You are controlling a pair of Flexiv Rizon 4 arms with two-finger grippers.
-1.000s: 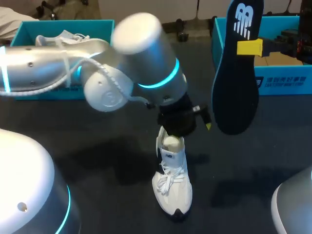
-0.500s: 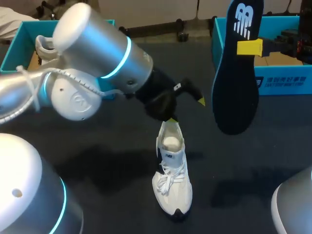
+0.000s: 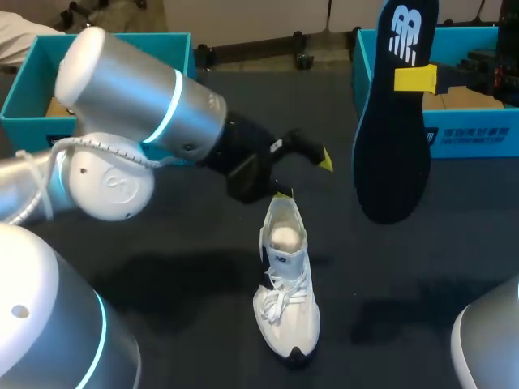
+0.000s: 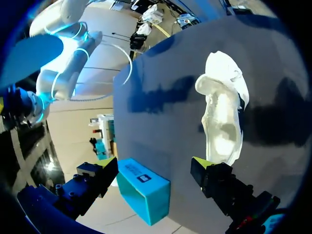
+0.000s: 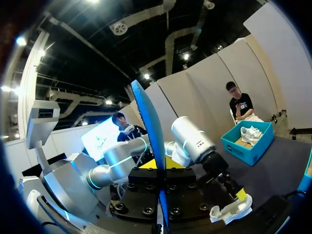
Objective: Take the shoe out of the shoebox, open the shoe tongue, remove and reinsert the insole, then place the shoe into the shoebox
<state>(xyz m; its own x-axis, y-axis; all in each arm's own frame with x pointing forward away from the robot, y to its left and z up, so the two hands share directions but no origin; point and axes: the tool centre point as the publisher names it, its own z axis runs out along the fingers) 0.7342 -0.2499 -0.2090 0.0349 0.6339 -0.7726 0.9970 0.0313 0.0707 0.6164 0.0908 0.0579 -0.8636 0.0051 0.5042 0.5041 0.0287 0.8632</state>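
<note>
Lifting the left gripper point(image 3: 303, 176), fingers spread and empty, well above the heel end of the white shoe point(image 3: 285, 292), standing sole-down on the dark table point(image 3: 422, 275), toe toward the robot. Clamping the dark insole point(image 3: 392, 121) upright between the fingers of the right gripper point(image 3: 415, 79), in the air before a teal shoebox point(image 3: 470, 134), apart from the shoe.
</note>
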